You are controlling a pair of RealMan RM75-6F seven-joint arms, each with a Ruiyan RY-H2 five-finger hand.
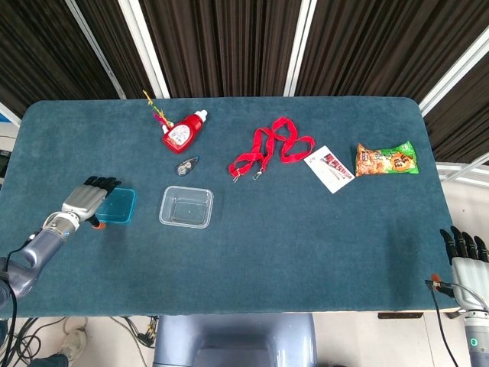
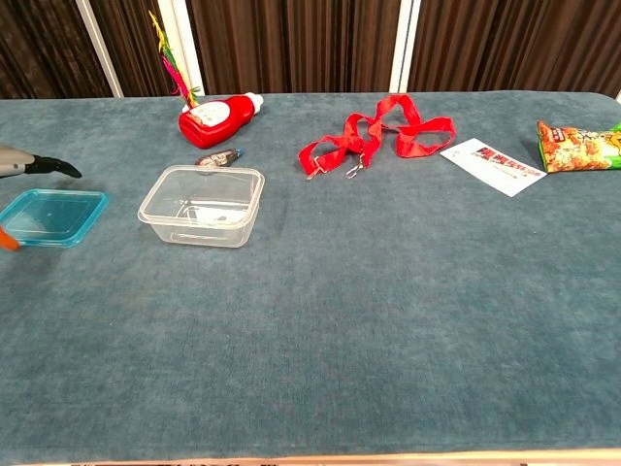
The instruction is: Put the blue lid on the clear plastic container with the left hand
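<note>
The blue lid (image 1: 117,206) (image 2: 53,216) lies flat on the table's left side. Just to its right stands the clear plastic container (image 1: 186,207) (image 2: 202,206), open and empty. My left hand (image 1: 86,199) is at the lid's left edge, dark fingers reaching over the far rim and the orange-tipped thumb at the near rim. In the chest view only part of the grey back, a dark finger and the thumb tip of the left hand (image 2: 39,165) show. Whether it touches the lid I cannot tell. My right hand (image 1: 467,258) hangs off the table's near right corner, fingers straight and empty.
A red squeeze bottle (image 1: 182,131) and a small dark object (image 1: 186,165) lie behind the container. A red lanyard (image 1: 272,148), a white card (image 1: 329,168) and a snack bag (image 1: 386,160) lie to the right.
</note>
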